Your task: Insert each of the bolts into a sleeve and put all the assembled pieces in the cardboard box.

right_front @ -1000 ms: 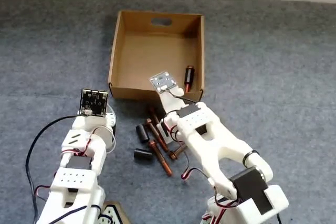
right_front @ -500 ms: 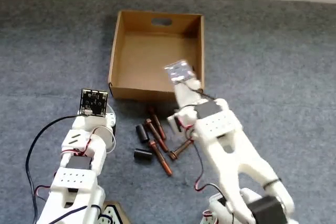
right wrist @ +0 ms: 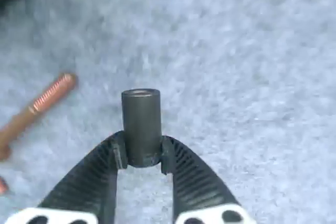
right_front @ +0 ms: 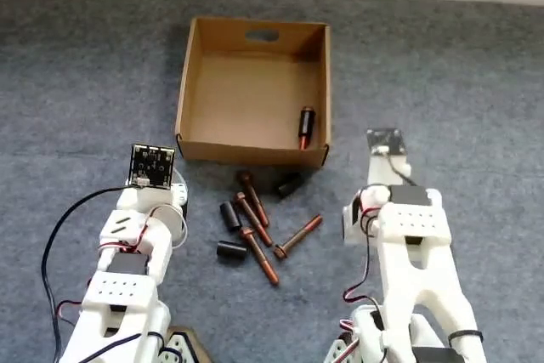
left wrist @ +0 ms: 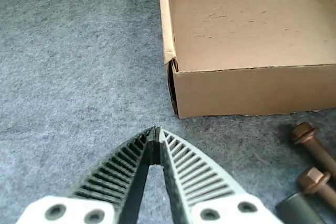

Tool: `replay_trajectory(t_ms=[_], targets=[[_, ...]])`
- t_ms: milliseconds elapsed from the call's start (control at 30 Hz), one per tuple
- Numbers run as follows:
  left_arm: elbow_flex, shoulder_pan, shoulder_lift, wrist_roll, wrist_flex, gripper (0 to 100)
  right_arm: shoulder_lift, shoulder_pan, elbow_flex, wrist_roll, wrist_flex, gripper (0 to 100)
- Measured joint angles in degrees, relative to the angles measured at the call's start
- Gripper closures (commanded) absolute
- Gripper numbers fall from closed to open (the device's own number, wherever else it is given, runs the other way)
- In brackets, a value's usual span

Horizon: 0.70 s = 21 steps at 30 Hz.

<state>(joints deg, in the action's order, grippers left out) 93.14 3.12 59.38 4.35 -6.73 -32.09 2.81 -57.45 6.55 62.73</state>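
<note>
Your right jaws are clamped on a dark sleeve [right wrist: 140,124], its long axis pointing straight out from them, open bore at the far end, over the carpet [right_front: 476,82] right of the cardboard box [right_front: 238,152]. Your left jaws are pressed together, empty, near the box's front corner.

Your left arm [right_front: 127,261] is built of white plastic shells, with a small black square circuit board [right_front: 153,165] at its tip and a thin black cable [right_front: 59,223] looping off its side. Your right arm [right_front: 416,252] is white too, with a grey board [right_front: 385,139] and red wires [right_front: 368,252]. Your left pincer [left wrist: 155,130] has dark ribbed fingers on a white base with screw holes, and your right pincer [right wrist: 142,153] is built alike.
</note>
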Motion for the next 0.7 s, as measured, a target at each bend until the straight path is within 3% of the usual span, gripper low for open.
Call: replay_trajectory(t_ms=[200, 467, 700], targets=[[0.0, 0.0, 0.0, 0.0, 0.0, 98, 0.0, -0.3, -3.1, 1.9, -1.6, 78.1], [0.0, 0.0, 0.0, 0.0, 0.0, 98, -0.1, -0.3, -3.1, 2.8, -3.3, 78.7], [0.0, 0.0, 0.0, 0.0, 0.0, 98, -0.1, -0.3, -3.1, 11.0, -5.9, 84.3]])
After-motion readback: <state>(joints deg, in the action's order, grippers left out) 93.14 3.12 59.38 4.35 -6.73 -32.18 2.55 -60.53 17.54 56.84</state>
